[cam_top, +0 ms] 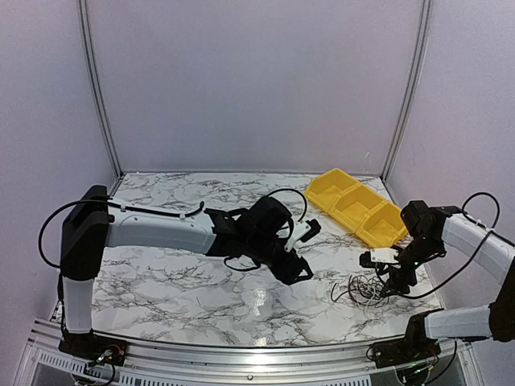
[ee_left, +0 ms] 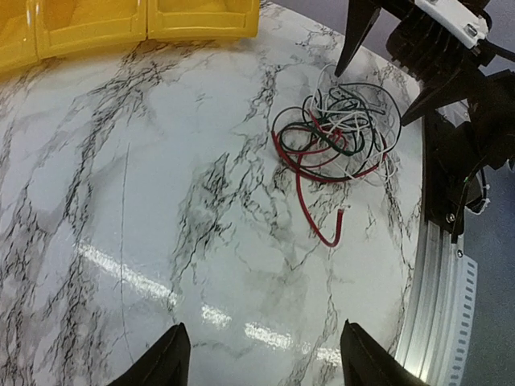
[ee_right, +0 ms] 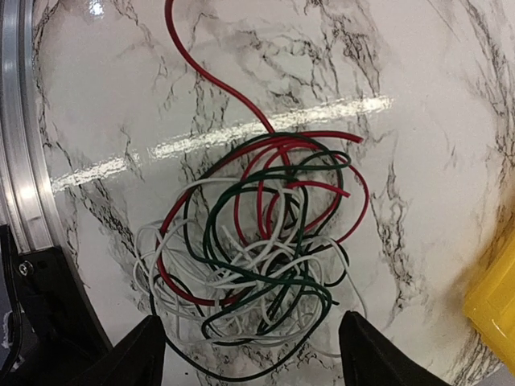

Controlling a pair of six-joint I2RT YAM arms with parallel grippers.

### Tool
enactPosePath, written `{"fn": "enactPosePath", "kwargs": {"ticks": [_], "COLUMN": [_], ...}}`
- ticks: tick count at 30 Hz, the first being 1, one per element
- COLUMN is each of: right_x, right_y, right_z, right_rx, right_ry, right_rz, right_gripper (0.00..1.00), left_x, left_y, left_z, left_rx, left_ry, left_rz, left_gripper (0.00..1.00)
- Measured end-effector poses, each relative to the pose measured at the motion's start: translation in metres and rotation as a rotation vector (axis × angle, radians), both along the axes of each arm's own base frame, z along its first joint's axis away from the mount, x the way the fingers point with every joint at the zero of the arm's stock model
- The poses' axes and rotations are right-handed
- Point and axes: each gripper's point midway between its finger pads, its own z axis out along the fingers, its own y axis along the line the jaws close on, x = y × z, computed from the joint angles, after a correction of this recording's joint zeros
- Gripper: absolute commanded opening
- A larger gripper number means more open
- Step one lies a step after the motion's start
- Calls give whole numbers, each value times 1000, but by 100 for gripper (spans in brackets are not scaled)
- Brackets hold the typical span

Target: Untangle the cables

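Cables (cam_top: 366,289) are lying in one tangled pile on the near-right part of the table (cam_top: 177,273), close to the near rail (ee_right: 20,161). The wrist views are showing red, white and dark green strands looped through each other (ee_right: 257,241). One red strand is running out of the pile to the left, with its end lying loose on the marble.

Right gripper (cam_top: 388,283) is hanging over the pile and pointing down, jaws standing wide apart and gripping nothing. In its own view (ee_right: 257,358) the pile is sitting between the two fingers. From the left wrist view (ee_left: 372,96) the tips are sitting at the far edge of the pile (ee_left: 334,137). Can't tell whether they're touching a strand.

Left arm is reaching across the table to mid-table, well left of the pile. Left gripper (cam_top: 306,251) is facing right toward the cables, jaws apart and holding nothing (ee_left: 265,366), with bare marble between the fingers.

Yellow bin (cam_top: 354,205) is sitting at the far right, angled, compartments showing nothing inside. It's lying beyond the pile and apart from it, and both wrist views are catching its edge (ee_left: 96,24) (ee_right: 495,297).
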Motion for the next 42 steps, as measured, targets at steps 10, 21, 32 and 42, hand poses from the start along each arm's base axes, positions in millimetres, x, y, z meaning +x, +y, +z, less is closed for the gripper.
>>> {"fn": "enactPosePath", "kwargs": {"ticks": [10, 21, 32, 42], "right_x": [-11, -5, 37, 33], "right_y": [-1, 0, 27, 105], "right_z": [-22, -26, 9, 5], "right_rx": [-9, -15, 61, 155], "right_ry": [79, 126, -32, -137], "right_rz": [-4, -27, 9, 255], "right_gripper": [69, 64, 78, 72], "left_x": [-28, -35, -13, 10], "left_y": [-57, -97, -62, 19], "left_z": [-47, -64, -65, -11], "left_rx": [-56, -160, -129, -137], "left_ry": [78, 171, 150, 72], "left_rz": [-117, -113, -9, 148], "left_gripper": [60, 7, 0, 0]}}
